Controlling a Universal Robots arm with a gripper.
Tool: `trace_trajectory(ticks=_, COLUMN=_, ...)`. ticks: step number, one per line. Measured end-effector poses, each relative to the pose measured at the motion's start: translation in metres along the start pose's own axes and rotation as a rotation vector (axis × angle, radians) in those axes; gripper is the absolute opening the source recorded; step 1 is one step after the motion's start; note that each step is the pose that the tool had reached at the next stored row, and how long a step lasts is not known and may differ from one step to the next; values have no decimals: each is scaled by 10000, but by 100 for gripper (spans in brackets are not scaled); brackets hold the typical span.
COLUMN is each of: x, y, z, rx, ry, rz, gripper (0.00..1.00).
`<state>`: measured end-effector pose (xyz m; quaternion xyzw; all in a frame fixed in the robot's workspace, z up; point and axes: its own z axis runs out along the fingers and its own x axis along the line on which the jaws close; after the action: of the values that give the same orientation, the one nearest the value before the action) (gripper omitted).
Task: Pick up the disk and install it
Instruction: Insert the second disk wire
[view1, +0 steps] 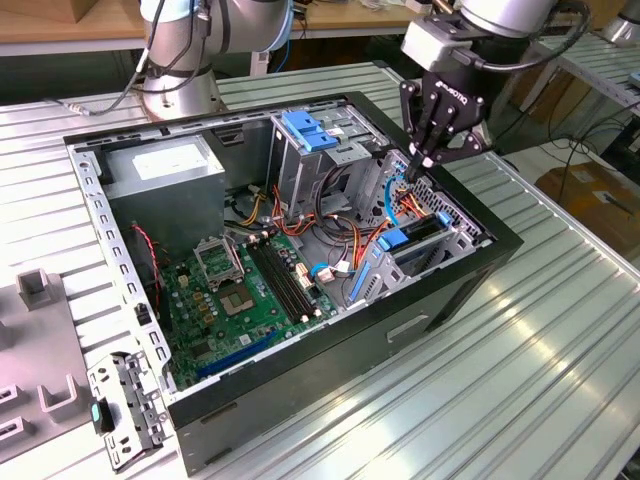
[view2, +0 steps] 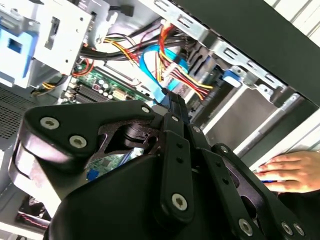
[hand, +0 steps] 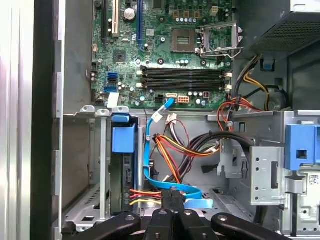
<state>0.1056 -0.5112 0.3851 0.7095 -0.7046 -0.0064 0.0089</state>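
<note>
An open computer case (view1: 300, 390) is lying on its side on a ribbed metal table (view1: 560, 380), leaving its inside facing up so an arm can reach in from above. A grey power supply (view1: 165, 170) is sitting in the far corner on the exterior view's left, and the green motherboard (view1: 240, 300) is covering the floor nearer the camera. A metal drive cage with a blue handle (view1: 305, 130) is standing at the far middle.

The black gripper (view1: 420, 160) is hanging over the far corner on the exterior view's right, pointing down into the case. In both wrist views its fingers (hand: 172, 197) are pressing together, with a blue ribbon cable caught between them. They are hovering just above a bundle of red, yellow and orange wires (hand: 170, 152).

The disk (hand: 123, 175) is sitting edge-up in a narrow bay, its blue rail tab (hand: 123, 137) showing at its edge, just beside the fingertips. It appears to be already slotted in place.

In the second wrist view, a person's hand (view2: 295, 172) is resting outside the case wall.
</note>
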Motion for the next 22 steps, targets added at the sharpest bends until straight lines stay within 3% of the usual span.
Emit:
trace_trajectory(ticks=4, x=-90, y=-1, z=-23, rx=-63, ry=100, rz=-2, gripper=11)
trace_trajectory(ticks=8, x=-92, y=-1, z=-23, rx=-66, ry=192, rz=-2, gripper=11)
trace_trajectory(ticks=22, x=-92, y=-1, z=-23, rx=-66, ry=210, rz=0, gripper=11)
